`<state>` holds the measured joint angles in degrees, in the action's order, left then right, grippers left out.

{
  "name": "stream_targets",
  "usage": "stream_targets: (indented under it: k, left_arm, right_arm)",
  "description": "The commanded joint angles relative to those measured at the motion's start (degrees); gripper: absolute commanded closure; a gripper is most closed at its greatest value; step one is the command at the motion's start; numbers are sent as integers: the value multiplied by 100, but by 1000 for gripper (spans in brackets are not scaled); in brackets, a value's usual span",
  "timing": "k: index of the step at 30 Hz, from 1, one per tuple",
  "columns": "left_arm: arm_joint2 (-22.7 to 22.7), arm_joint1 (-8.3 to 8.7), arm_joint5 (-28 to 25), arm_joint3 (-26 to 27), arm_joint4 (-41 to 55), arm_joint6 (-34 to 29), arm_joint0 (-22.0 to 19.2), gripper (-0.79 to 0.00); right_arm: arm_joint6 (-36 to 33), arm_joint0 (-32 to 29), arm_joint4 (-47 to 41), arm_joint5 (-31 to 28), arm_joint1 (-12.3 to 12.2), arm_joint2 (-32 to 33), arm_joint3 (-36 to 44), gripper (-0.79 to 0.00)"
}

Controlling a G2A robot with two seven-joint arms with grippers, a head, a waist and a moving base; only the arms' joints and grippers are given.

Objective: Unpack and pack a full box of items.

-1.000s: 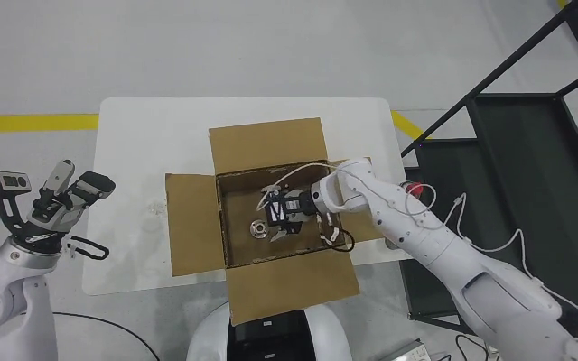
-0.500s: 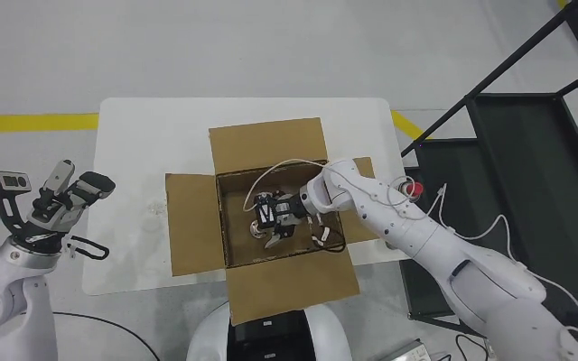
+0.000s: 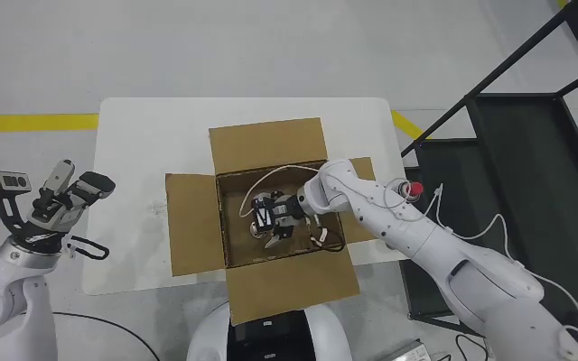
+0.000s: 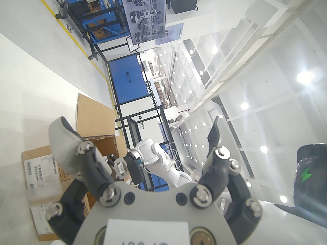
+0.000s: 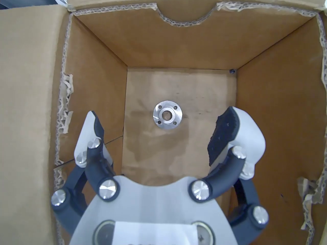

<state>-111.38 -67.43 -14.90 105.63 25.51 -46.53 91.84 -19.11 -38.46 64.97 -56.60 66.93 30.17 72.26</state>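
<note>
An open cardboard box [image 3: 266, 144] stands in the middle of the white table [image 3: 135, 135], its flaps folded outward. On its floor lies one round metal flange [image 5: 167, 114] with a centre bore and small bolt holes. My right gripper [image 5: 159, 114] hangs open inside the box, pointing down, with the flange below the gap between its fingers and nothing held. From above, the right gripper [image 3: 271, 221] is at the box's centre left. My left gripper [image 3: 79, 180] is open and holds nothing, off the table's left edge; in its own view the left gripper [image 4: 138, 124] faces the hall and ceiling.
A tiny dark part [image 5: 232, 71] lies in a far corner of the box floor. The box walls [image 5: 281, 103] stand close around the right gripper. A black metal rack [image 3: 506, 135] stands right of the table. Bare table surrounds the box.
The right gripper has moved left and deeper inside the box, coming over the flange. The left arm has stayed still.
</note>
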Motion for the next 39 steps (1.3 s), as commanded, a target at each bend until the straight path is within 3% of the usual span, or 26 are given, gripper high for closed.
stream_targets:
  k: [1,12,18,35,36,37,39]
  left_arm:
    - [0,0,0,0,0,0,0,-785]
    - [0,0,0,0,0,0,0,-785]
    - [0,0,0,0,0,0,0,-785]
    - [0,0,0,0,0,0,0,-785]
    - [0,0,0,0,0,0,0,-785]
    - [0,0,0,0,0,0,0,-785]
    - [0,0,0,0,0,0,0,-785]
  right_arm:
    - [239,94,262,-10,77,-90,-137,-785]
    - [2482,330,1557,5,520,-626,-1270,-785]
    - [3231,492,2148,54,713,-852,-1812,-785]
    - [3440,658,2795,307,1197,-1206,-2679,-785]
    - [3480,656,2839,357,1221,-1223,-2714,-742]
    - [3515,654,2889,394,1243,-1242,-2763,-650]
    - [3582,654,2975,431,1287,-1281,-2849,-606]
